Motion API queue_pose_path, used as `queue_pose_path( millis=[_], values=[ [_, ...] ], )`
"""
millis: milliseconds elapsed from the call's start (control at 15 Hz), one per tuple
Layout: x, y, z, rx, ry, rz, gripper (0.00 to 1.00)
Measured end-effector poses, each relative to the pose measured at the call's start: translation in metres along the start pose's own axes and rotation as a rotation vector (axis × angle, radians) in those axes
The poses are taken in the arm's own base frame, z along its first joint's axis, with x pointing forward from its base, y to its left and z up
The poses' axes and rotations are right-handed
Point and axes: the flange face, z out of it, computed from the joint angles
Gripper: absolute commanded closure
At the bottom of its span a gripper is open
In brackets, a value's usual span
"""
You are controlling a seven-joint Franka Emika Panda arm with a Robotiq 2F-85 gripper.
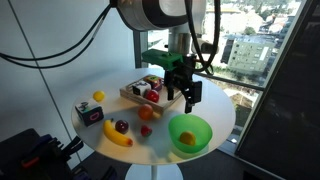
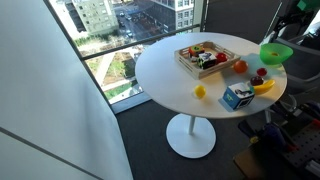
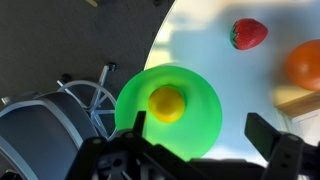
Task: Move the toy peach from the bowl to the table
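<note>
Centrally in bowl [image 3: 203, 118]: toy peach [image 3: 167, 103], round, no clear axis; fingers [image 3: 276, 142] wide, empty.

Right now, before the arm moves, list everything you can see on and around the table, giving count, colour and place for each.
table: 1, white, round, by the window
bowl: 1, bright green, near the table's edge
toy peach: 1, orange-yellow, inside the bowl
wooden tray: 1, light wood, on the table, holding small mixed items
banana: 1, yellow, on the table
dark red fruit: 1, next to the banana
red-orange fruit: 1, in front of the tray
strawberry: 1, red, on the table
lemon: 1, yellow, lying apart
carton: 1, blue and white, near the banana
tool: 1, black, open, above the bowl
</note>
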Motion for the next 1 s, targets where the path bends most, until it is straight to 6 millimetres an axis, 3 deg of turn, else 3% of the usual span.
queue_pose_path(
  millis=[667,1000],
  values=[
    [0.007,0.039,0.036,0.050,-0.049,0.066,0.00],
    [0.008,0.044,0.037,0.054,-0.050,0.069,0.00]
  ],
)
